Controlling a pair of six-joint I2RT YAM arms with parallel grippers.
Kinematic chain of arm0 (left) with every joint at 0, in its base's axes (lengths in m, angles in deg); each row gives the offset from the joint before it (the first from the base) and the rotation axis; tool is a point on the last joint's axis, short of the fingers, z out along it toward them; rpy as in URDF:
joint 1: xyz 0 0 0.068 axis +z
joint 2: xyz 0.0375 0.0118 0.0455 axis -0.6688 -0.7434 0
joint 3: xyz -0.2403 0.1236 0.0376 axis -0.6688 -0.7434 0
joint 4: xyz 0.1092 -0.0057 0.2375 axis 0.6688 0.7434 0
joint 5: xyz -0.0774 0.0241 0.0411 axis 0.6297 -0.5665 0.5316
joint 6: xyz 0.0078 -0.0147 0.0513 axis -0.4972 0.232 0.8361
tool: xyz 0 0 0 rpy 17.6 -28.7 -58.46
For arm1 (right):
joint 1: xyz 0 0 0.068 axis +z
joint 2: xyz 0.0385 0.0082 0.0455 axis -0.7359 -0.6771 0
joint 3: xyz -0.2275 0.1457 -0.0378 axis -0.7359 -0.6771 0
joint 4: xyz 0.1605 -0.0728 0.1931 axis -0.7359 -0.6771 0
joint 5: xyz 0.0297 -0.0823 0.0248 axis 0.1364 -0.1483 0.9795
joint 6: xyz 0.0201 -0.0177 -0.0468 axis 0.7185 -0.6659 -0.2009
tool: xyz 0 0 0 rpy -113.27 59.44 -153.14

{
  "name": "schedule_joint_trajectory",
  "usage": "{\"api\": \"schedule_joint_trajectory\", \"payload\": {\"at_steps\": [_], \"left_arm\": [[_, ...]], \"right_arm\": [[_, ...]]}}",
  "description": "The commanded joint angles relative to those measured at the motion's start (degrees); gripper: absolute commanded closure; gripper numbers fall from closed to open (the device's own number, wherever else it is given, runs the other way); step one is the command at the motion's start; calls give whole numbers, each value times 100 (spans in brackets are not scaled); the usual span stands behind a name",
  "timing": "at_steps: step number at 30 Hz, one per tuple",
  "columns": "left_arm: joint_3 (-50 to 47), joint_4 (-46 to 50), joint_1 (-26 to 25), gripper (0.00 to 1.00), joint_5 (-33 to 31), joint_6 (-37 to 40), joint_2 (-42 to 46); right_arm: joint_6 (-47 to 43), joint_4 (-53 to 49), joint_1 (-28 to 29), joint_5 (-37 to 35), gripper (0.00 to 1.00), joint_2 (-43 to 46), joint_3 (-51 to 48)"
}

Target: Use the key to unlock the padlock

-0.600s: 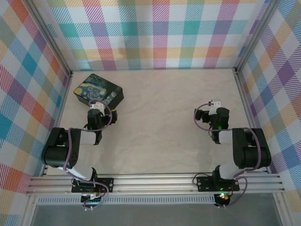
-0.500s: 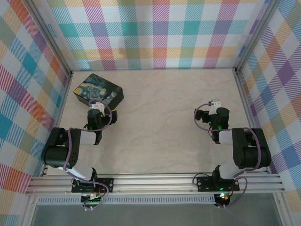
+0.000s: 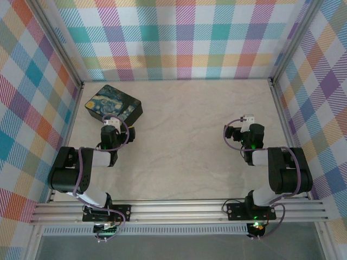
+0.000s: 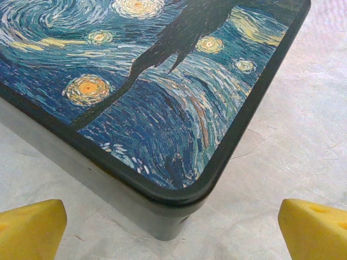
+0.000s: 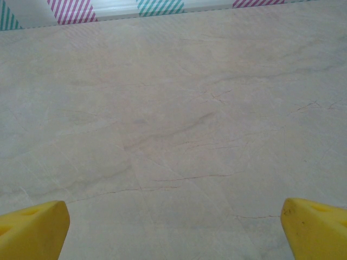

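Hovering by the tin point(image 4: 162, 97), the left gripper point(image 4: 172, 232) gapes wide, empty; the right gripper point(image 5: 174, 228), well apart, gapes likewise.

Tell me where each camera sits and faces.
Top external: above, behind the bases, looking down at table, left arm, right arm, tin.
Left wrist: low, facing the tin's corner; left gripper's fingertips below.
Right wrist: facing table surface toward the plaid wall; right gripper's fingertips below.
Shared: top and left wrist both show the tin.

Where the padlock and its key lie, and their state, cannot be told.
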Motion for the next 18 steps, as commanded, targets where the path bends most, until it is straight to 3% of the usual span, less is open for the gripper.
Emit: {"api": "schedule_joint_trajectory", "payload": {"at_steps": [1,14,18], "left_arm": [[71,-94,65,0,76,48,-2],[71,-101,85,0,134,45,17],[381,611,58,0,-44,1,234]], "right_arm": [[-32,70,24,117,0,-30,106],[-40,52,21,117,0,-23,114],[147,-238,21,-293,0,149,202]]}}
